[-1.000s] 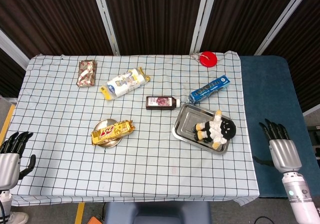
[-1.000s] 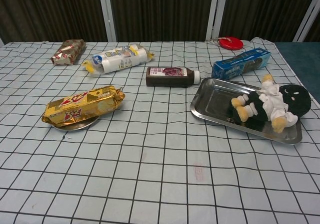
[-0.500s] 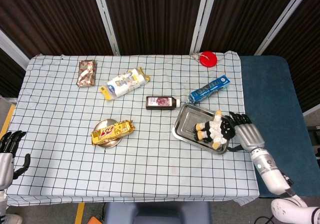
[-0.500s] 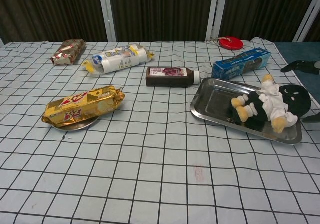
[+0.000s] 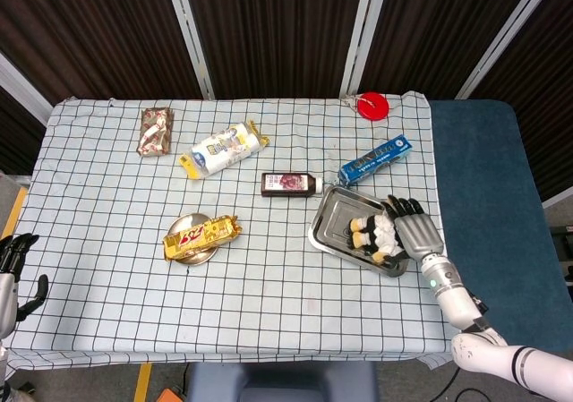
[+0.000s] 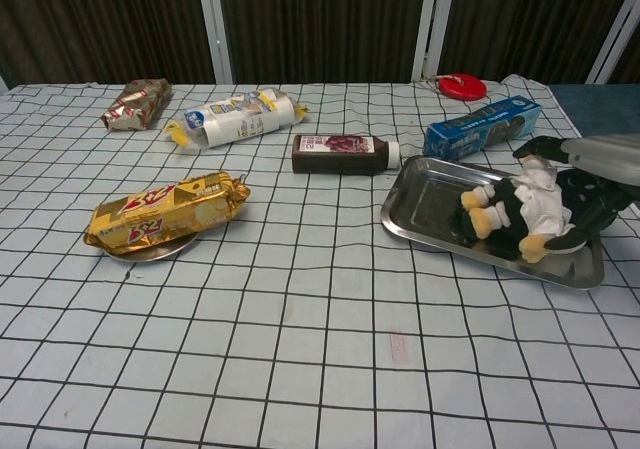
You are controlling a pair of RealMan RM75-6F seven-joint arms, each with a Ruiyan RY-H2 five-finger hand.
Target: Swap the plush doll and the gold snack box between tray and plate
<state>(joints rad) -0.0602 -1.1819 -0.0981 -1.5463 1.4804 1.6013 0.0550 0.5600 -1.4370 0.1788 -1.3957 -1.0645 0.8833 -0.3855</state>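
1. Steel tray [image 5: 329, 216] [image 6: 432, 204] is set on the checked tabletop [image 5: 269, 286] [image 6: 300, 349], right of centre.
2. The plush doll [image 5: 374, 232] [image 6: 515, 214] is seen in the tray's right part, tan feet pointed left.
3. The right hand [image 5: 414, 234] [image 6: 590, 184] is laid over the doll's head end; dark fingers [image 6: 595, 214] are wrapped around the doll's right side, palm on top. The doll is gripped, and appears slightly tilted up off the tray in the chest view.
4. The gold snack box [image 5: 201, 235] [image 6: 165, 209] is rested on the small round plate [image 5: 191, 252] [image 6: 150, 252], left of centre, well apart from the right hand.
5. The left hand [image 5: 11, 268] is seen only in the head view, off the tabletop's left edge, fingers slightly apart, nothing held.
6. A brown bottle [image 5: 289, 183] [image 6: 345, 154] is laid on its side just beyond the tray's far-left corner; a blue box [image 5: 376, 158] [image 6: 482, 125] is placed just behind the tray.
7. A white packet [image 5: 224, 149] [image 6: 235, 117], a foil packet [image 5: 155, 131] [image 6: 137, 103] and a red disc [image 5: 372, 106] [image 6: 462, 85] are placed toward the far edge.
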